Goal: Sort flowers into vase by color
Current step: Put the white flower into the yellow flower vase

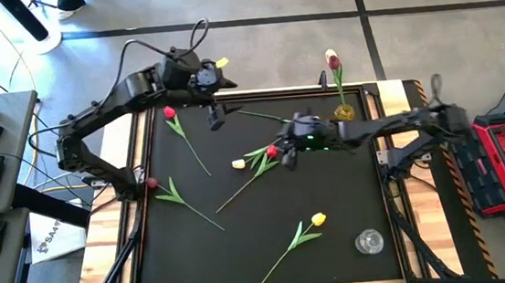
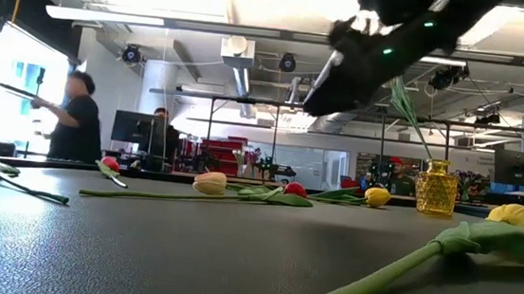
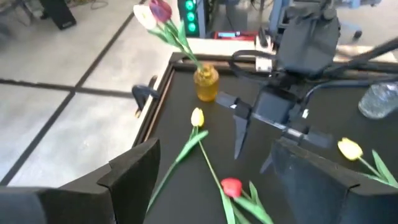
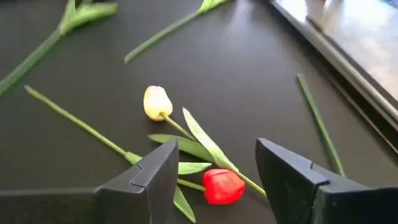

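Artificial tulips lie scattered across the black desk (image 1: 332, 208): at its centre a red tulip (image 1: 272, 151) and a cream tulip (image 1: 239, 164) lie side by side, their stems and leaves crossing. The right hand (image 1: 288, 155) hovers directly above the red head, its two dark fingers (image 4: 155, 180) spread apart and gripping nothing, the bloom showing on the desk between them in the right wrist view. At about 1 o'clock from that pair, near the desk's far edge, an amber glass vase (image 1: 344, 111) stands upright and already holds two tulips (image 1: 332, 60), one dark red and one cream, leaning together. Another red tulip (image 1: 170, 114) lies toward 10 o'clock, a dark red one (image 1: 152, 182) at the desk's 9 o'clock edge, and a yellow tulip (image 1: 318, 219) toward 5 o'clock, each with its long green stem flat on the surface. A clear glass vase (image 1: 368, 241) stands alone at about 4 o'clock near the front right corner. The left hand (image 1: 215, 102) waits above the far left part of the desk, at about 11 o'clock, fingers fully released and empty. Beyond the desk, two people (image 2: 79, 117) stand in the workshop behind it.
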